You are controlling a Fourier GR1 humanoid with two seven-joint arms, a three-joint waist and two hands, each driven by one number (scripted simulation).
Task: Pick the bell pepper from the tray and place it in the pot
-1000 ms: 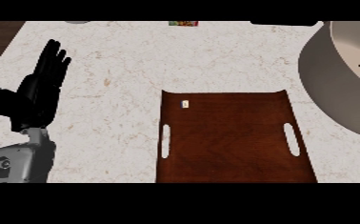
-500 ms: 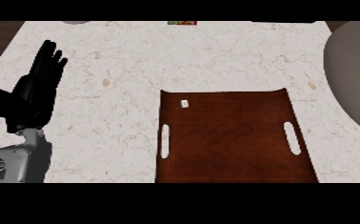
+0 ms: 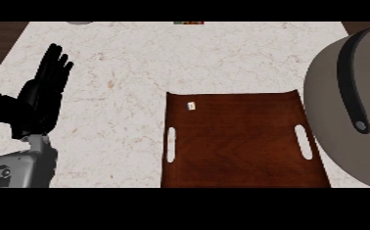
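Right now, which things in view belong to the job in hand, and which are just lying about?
For the job:
tray
grey pot at right
left robot hand, open, resting at the left
(no pepper shows)

Lying about:
white tag on the tray
coloured item, far edge

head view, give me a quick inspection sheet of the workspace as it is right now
surface: pale speckled counter
job's things: brown tray with two white handle slots and a small white tag; no bell pepper seen on it; large grey round object with a dark handle at the right edge, the pot
clutter: small unclear items at the counter's far edge
hands: left hand open, fingers up, resting at the left; right hand not seen
cables: nothing seen
surroundings: dark wood floor beyond the counter at the far corners
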